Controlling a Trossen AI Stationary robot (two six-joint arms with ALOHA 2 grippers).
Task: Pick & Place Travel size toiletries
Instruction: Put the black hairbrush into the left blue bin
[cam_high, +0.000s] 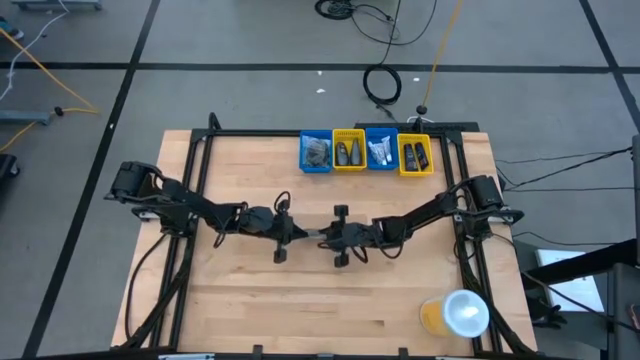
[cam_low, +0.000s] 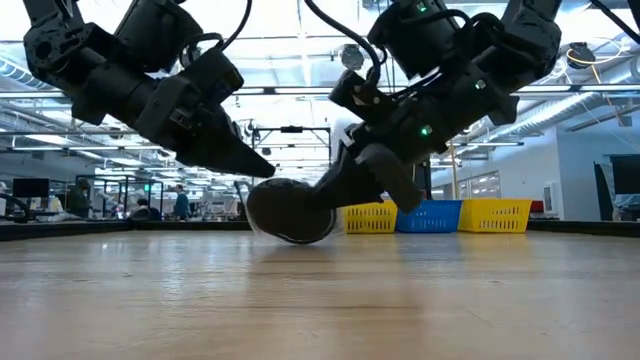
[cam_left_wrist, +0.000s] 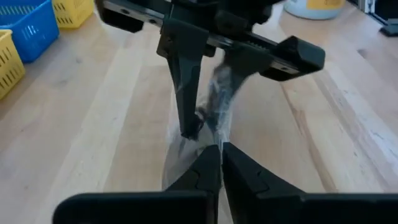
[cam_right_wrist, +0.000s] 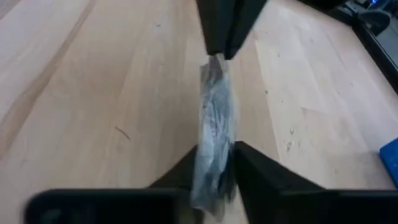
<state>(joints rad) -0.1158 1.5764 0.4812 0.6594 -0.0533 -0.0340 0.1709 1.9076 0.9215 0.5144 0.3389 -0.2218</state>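
- Clear-wrapped toiletry (cam_right_wrist: 214, 134): hanging mid-table (cam_high: 250, 300), in front of the bins (cam_high: 365, 152).
- Left claw (cam_left_wrist: 219, 148): pinching one wrapper end shut.
- Right claw (cam_right_wrist: 214, 163): closing around the other end, apparently for a handover.

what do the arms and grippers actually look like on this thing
Both arms are matte black with chunky jointed segments and black cables looping along them. The left gripper and right gripper each end in two flat, tapering dark fingers on a wide crossbar. In the low view, small green lights glow on one arm's housing. No readable markings show.
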